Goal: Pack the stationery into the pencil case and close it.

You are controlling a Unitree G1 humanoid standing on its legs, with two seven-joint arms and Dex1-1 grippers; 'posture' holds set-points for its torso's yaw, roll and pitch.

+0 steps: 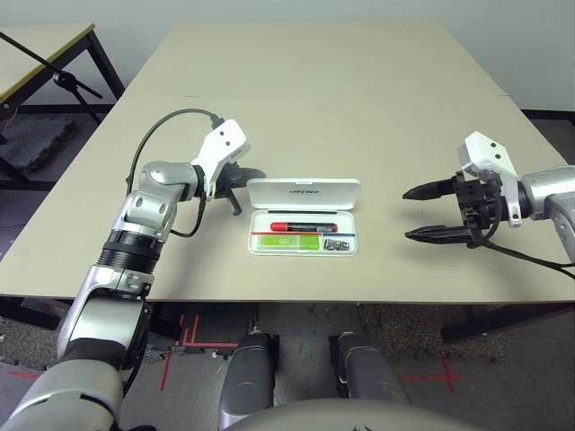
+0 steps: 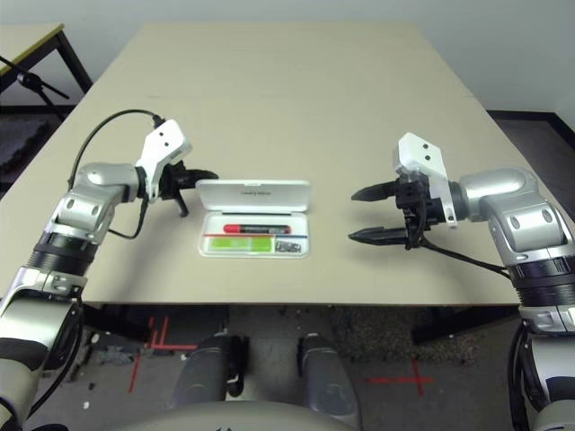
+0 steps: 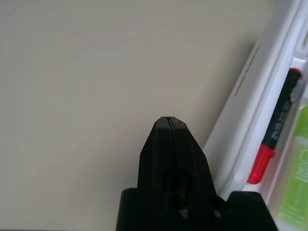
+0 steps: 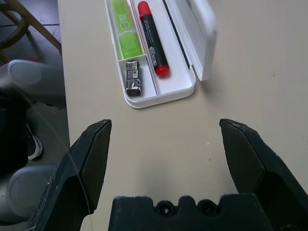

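The white pencil case (image 1: 304, 192) lies open at the table's near middle, its lid tilted up at the back. In its tray lie the red-and-black marker (image 1: 304, 226), the lime-green highlighter (image 1: 287, 241) and the small black-and-white eraser-like block (image 1: 337, 242). My left gripper (image 1: 259, 171) is shut with nothing in it, just off the lid's back left corner; in the left wrist view its fingertips (image 3: 167, 121) point past the lid's edge (image 3: 250, 96). My right gripper (image 1: 406, 214) stands open to the right of the case, apart from it, facing the tray (image 4: 159, 98).
The beige table (image 1: 314, 90) stretches bare behind the case, with a seam across it. Its front edge runs just below the tray. A second table (image 1: 36, 49) and a black stand (image 1: 54, 76) are off to the far left.
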